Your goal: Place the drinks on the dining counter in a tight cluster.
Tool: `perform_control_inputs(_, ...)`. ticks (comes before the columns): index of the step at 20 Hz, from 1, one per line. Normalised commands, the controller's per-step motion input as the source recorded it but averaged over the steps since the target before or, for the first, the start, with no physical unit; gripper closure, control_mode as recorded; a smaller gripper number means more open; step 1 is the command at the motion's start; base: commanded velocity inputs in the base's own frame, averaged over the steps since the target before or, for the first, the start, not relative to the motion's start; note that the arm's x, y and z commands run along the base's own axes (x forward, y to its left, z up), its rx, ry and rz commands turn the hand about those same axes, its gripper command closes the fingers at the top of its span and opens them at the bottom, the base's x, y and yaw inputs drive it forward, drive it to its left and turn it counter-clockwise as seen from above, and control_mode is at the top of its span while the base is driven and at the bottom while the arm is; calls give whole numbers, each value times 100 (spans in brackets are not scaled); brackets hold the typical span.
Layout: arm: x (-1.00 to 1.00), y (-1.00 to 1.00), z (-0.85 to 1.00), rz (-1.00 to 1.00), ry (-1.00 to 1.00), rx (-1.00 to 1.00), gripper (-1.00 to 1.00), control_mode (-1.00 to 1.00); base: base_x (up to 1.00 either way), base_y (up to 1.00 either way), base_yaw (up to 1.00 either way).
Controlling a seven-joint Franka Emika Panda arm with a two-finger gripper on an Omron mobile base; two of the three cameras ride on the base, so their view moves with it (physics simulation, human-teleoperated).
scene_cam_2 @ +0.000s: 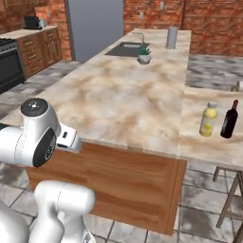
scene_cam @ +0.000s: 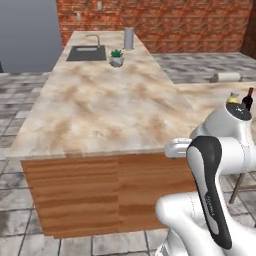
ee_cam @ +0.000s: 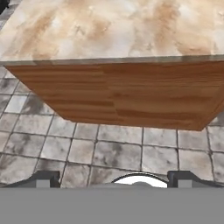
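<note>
The claw (ee_cam: 113, 178) is hanging low in front of the desk (scene_cam_2: 118, 104), its tips spread wide and gripping nothing, above the tiled floor (ee_cam: 109, 148). The juice bottle (scene_cam_2: 208, 119) and the wine bottle (scene_cam_2: 229, 119) are standing upright near each other, apart, on the desk's right side. A plant (scene_cam_2: 144, 54) is sitting beside the sink (scene_cam_2: 126, 48).

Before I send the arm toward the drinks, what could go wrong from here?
1. The yellow juice bottle and the wine bottle stand close together on the dining counter; reaching for one could topple the other, especially the tall wine bottle.
2. Both sit near the counter's front edge, so a nudge might push one off onto the tiled floor.
3. The open gripper looks at the counter's wooden side, so a direct sweep could hit the counter edge.
</note>
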Motion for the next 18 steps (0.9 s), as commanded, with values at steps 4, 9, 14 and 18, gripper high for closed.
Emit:
perform_control_inputs(4, 0, 0, 0, 0, 0, 0, -100, 100, -5, 98, 37)
perform_control_inputs(9, 0, 0, 0, 0, 0, 0, -100, 100, 5, 87, 30)
perform_control_inputs(14, 0, 0, 0, 0, 0, 0, -100, 100, 24, 89, 22)
perform_control_inputs(18, 0, 0, 0, 0, 0, 0, -100, 100, 27, 98, 21)
